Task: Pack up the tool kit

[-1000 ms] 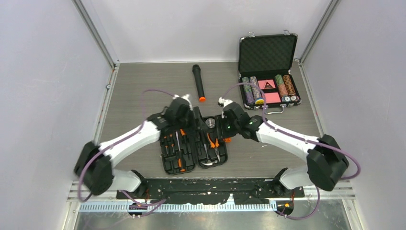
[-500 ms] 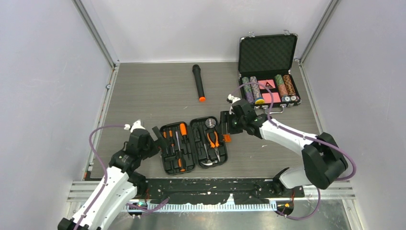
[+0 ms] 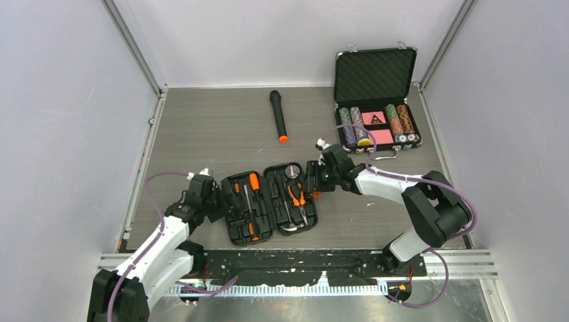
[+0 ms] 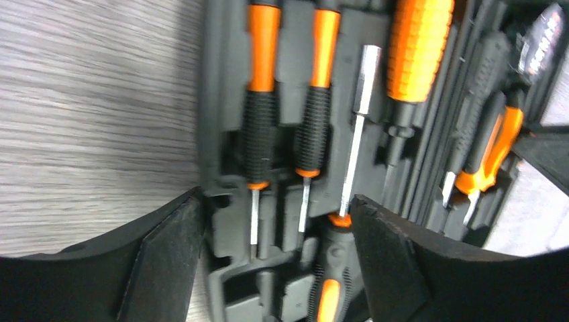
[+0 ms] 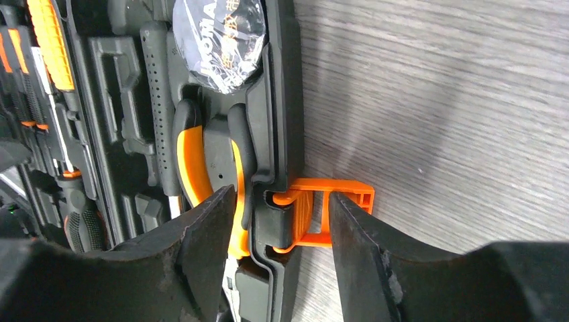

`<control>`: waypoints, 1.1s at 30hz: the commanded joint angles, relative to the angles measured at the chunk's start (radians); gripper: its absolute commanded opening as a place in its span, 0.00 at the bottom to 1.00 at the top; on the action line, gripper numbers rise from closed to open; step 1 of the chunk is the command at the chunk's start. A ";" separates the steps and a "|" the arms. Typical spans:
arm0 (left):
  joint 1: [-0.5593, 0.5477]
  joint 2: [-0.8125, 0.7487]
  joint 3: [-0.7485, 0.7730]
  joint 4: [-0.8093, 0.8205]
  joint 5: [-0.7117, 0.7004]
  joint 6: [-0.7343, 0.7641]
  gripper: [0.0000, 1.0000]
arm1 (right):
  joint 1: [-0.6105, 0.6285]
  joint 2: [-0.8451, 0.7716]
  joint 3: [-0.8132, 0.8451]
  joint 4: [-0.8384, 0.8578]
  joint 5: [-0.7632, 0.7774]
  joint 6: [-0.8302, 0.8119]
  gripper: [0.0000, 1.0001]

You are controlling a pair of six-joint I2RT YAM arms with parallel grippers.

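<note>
Lying open on the near middle of the table (image 3: 201,127), tool kit (image 3: 272,204), left tool (image 4: 275,221) spread astride its left edge, right tool (image 5: 282,208) spread around the orange latch (image 5: 305,215) on its right edge

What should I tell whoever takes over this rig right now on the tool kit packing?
Left claw: open, empty, at the tool kit left edge.
Right claw: open, empty, straddling the orange latch on the right edge.
Kit: lying open flat in front of the arms, screwdrivers in the left half, pliers in the right.
Done: visible tools sit in their slots.
Left: fold one half over, snap the latch.
</note>
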 commanded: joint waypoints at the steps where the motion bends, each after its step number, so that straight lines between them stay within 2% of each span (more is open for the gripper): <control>1: 0.004 -0.013 0.012 0.085 0.187 -0.024 0.73 | 0.006 0.045 -0.029 0.125 -0.087 0.046 0.58; 6: -0.002 -0.113 0.082 0.074 0.299 -0.089 0.58 | 0.007 0.070 -0.048 0.183 -0.119 0.078 0.56; 13: -0.096 -0.158 0.229 0.081 0.308 -0.172 0.57 | 0.006 0.099 -0.085 0.262 -0.153 0.130 0.54; 18: -0.267 -0.064 0.343 0.135 0.234 -0.203 0.59 | 0.006 0.109 -0.106 0.311 -0.167 0.174 0.53; 23: -0.376 0.088 0.463 0.213 0.202 -0.204 0.61 | 0.006 0.101 -0.126 0.356 -0.169 0.209 0.54; 29: -0.447 0.284 0.602 0.254 0.201 -0.181 0.64 | 0.000 0.047 -0.156 0.378 -0.132 0.233 0.55; 33: -0.448 0.297 0.629 0.240 0.173 -0.152 0.65 | -0.031 -0.061 -0.158 0.295 -0.051 0.182 0.56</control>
